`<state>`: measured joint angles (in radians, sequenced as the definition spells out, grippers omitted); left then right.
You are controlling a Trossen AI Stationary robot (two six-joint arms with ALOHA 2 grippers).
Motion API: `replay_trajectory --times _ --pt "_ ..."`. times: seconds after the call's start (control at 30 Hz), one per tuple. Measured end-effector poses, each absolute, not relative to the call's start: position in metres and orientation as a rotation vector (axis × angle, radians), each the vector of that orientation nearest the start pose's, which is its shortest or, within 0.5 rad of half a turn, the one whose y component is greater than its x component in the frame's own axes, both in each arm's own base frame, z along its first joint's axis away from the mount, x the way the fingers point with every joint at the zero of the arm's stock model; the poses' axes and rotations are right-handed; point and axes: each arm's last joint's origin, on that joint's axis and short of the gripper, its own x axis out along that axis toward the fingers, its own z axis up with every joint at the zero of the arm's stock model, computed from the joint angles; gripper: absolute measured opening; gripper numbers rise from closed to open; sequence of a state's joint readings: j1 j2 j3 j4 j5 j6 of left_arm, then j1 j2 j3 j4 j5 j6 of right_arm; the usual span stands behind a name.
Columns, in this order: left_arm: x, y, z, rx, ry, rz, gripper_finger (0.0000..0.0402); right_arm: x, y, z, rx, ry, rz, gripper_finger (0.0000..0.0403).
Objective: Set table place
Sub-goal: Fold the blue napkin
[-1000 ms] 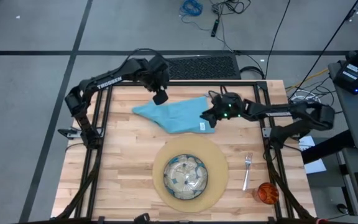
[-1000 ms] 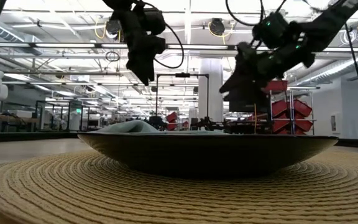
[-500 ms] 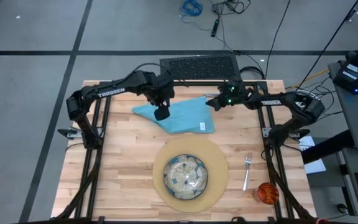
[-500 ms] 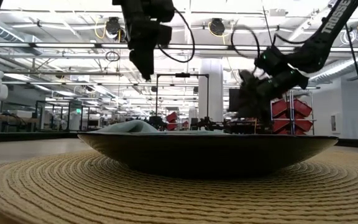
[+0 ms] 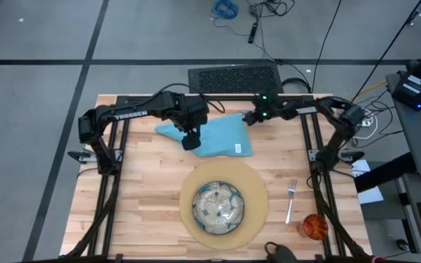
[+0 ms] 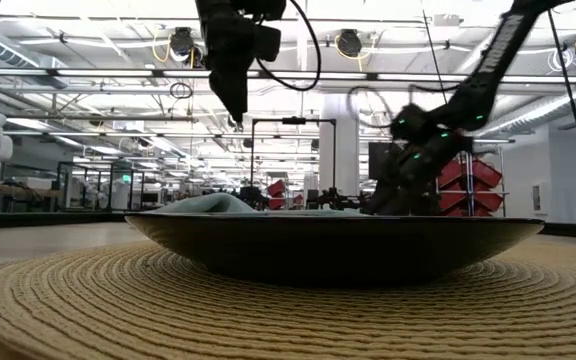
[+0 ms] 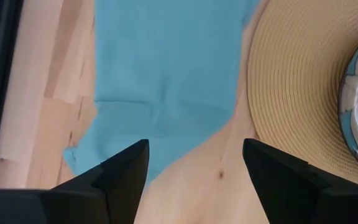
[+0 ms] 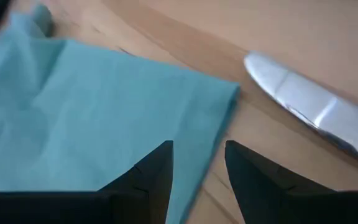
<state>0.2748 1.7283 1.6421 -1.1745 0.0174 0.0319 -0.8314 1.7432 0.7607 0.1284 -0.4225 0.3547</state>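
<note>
The light wooden table (image 5: 145,212) carries 1 round tan placemat (image 5: 258,204) near its front; a teal napkin (image 5: 221,135) behind it; a fork (image 5: 290,200) and an orange cup (image 5: 314,226) at right; a knife (image 8: 309,102) beside the napkin.

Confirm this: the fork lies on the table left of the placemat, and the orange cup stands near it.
Not quite. The fork lies right of the placemat, not left, as the high view shows. The orange cup does stand near it on the table.

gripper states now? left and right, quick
Left gripper: open, empty, above the teal napkin.
Right gripper: open, empty, at the napkin's corner near a knife.
</note>
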Motion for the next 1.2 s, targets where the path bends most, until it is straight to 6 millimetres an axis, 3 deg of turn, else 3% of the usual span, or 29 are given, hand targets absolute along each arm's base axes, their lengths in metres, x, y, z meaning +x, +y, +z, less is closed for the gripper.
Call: replay_trajectory --times 0.27,0.5,0.6,0.73,0.83,0.97,1.2 --pt "0.326 0.079 0.309 -0.143 1.309 0.169 0.0249 0.259 -0.235 0.117 0.838 0.729 -0.430 0.0137" --pt "0.327 0.071 0.309 -0.128 1.313 0.148 0.0249 0.267 -0.234 0.120 0.825 0.794 -0.484 0.0131" --pt "0.327 0.067 0.309 -0.121 1.320 0.138 0.0249 0.266 -0.234 0.119 0.798 0.811 -0.506 0.0098" --pt "0.328 0.062 0.309 -0.112 1.328 0.125 0.0249 0.266 -0.232 0.118 0.728 0.843 -0.516 0.0018" --pt "0.327 0.060 0.309 -0.109 1.339 0.119 0.0249 0.268 -0.229 0.121 0.694 0.850 -0.519 0.0006" --pt "0.325 0.059 0.310 -0.108 1.349 0.122 0.0249 0.266 -0.226 0.132 0.657 0.856 -0.545 0.0002" --pt "0.323 0.059 0.311 -0.109 1.352 0.127 0.0249 0.257 -0.225 0.179 0.565 0.812 -0.608 0.0001"
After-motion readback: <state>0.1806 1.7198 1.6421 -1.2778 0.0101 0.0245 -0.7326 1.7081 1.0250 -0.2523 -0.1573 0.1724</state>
